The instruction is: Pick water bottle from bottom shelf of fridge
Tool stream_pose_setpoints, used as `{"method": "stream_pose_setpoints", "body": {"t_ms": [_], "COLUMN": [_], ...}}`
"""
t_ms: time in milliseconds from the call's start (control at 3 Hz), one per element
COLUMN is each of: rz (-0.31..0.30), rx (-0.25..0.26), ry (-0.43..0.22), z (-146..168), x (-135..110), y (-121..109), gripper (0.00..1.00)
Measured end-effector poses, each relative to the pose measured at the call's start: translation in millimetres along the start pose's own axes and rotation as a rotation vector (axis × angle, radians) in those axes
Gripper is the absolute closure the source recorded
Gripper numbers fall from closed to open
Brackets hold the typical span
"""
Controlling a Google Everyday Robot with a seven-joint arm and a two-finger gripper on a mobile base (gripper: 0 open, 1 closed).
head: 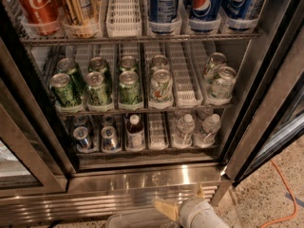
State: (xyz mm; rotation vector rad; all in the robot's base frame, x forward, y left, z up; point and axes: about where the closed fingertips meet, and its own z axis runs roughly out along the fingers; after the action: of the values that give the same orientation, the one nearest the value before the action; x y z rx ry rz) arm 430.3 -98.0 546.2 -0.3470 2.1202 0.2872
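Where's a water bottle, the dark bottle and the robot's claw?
water bottle (184,128): camera view, ribbed body.
dark bottle (135,136): camera view, label.
claw (182,200): camera view, bottom edge of picture, its front end.

The robot's hand (183,202) is hanging low at the bottom edge of view, right of centre, its white rounded wrist (202,216) showing just beneath it.
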Motion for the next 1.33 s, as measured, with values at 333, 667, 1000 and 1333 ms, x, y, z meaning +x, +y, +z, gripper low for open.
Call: {"method": "stream_pose_setpoints", "body": {"t_ms": [333,667,1000,1333], "rz": [-0.013,-0.048,-0.053,-0.027], "rx": [0.03,0.097,0.245,0.457], "ry": [-0.147,-0.28,-0.4,-0.497], "z": [0,-7,-12,-27], "x": [-5,-19,-39,-60], "y": [17,22,-6,-62], "gripper": [0.0,0.0,0.0,0.0]}}
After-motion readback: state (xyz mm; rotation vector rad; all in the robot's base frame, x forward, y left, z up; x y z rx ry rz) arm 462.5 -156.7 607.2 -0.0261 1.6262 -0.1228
